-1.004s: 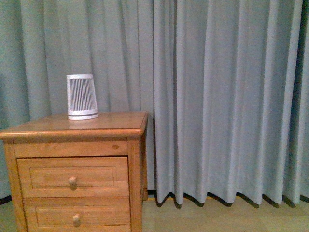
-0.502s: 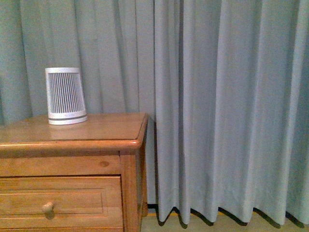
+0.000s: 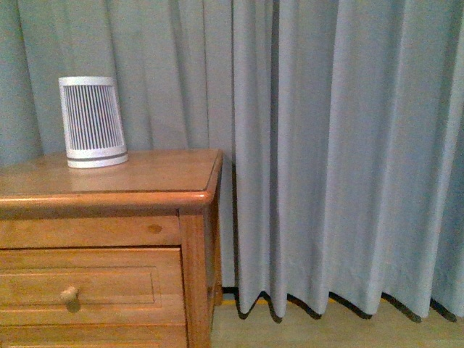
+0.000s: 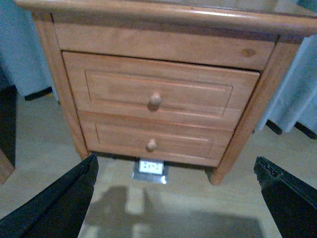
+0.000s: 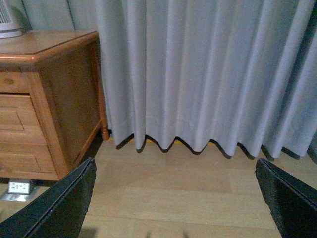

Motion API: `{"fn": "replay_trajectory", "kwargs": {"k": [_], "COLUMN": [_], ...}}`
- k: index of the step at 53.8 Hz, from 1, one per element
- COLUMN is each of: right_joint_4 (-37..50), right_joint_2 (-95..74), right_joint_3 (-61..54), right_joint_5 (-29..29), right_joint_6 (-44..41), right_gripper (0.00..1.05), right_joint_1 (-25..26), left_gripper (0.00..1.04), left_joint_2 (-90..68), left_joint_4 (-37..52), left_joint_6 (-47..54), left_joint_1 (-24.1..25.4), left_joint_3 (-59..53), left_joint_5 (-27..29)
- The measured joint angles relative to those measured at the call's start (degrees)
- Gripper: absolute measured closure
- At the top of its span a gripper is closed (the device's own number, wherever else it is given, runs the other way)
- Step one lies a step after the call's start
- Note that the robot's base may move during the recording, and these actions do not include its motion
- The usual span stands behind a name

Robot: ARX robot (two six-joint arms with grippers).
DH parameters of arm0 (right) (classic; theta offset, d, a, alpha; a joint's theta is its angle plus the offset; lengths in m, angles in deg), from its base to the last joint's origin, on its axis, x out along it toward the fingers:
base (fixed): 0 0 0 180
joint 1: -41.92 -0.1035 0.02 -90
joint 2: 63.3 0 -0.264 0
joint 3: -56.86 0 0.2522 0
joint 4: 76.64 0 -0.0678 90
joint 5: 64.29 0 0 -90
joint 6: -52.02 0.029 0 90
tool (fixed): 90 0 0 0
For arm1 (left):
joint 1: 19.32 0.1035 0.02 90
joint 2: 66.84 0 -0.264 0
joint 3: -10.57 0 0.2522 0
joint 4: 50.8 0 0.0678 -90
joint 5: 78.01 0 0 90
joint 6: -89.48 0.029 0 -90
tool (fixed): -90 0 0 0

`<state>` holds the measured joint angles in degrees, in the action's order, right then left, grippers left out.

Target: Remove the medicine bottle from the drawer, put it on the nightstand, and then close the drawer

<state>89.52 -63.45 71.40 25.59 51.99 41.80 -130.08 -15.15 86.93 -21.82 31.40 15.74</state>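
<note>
The nightstand (image 3: 109,196) runs off the front view's left edge; the closed drawer (image 3: 130,286) hides its own inside.

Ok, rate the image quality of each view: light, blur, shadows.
Front view: dim, grainy, faint sheen on the nightstand top. Left wrist view: soft blur, a dark shadow on the floor. Right wrist view: clearest, dark shadow under the curtain hem.

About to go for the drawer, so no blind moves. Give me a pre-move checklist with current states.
1. Left hand open and empty: ok.
2. Round wooden knob of honey-brown top drawer unobstructed: ok.
3. Drawer open: not ok, shut.
4. Small white medicine bottle located: cannot tell, unseen.
5. Bare space on honey-brown wooden nightstand beside white ribbed appliance: ok.
6. Right hand open, clear of nightstand: ok.
</note>
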Motion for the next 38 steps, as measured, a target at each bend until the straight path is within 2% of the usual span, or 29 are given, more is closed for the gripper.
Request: {"fn": "replay_trajectory", "kwargs": {"k": [5,10,20,38], "right_joint_4": [0.00,0.00,0.00,0.00], "right_joint_2": [0.00,0.00,0.00,0.00], "right_joint_3": [0.00,0.00,0.00,0.00], "right_joint_5": [0.00,0.00,0.00,0.00], "right_joint_6": [0.02,0.02,0.02,0.02], "right_gripper": [0.07,0.07,0.07,0.07], "right_joint_1": [0.00,0.00,0.00,0.00], "left_gripper": [0.07,0.07,0.07,0.07], "left_joint_2": [-18.12,-32.06,-50.03,-64.94], "left_joint_4": [14.75,21.18,24.30,24.15], "left_joint_6": [1.81,2.91,4.79,6.64], "left_joint_1": [-1.18,-2.01,-2.36,0.37], "left_joint_3": [5.88,12.41,23.43,37.64], "left_joint_5": [1.11,2.67,2.82,0.44]}}
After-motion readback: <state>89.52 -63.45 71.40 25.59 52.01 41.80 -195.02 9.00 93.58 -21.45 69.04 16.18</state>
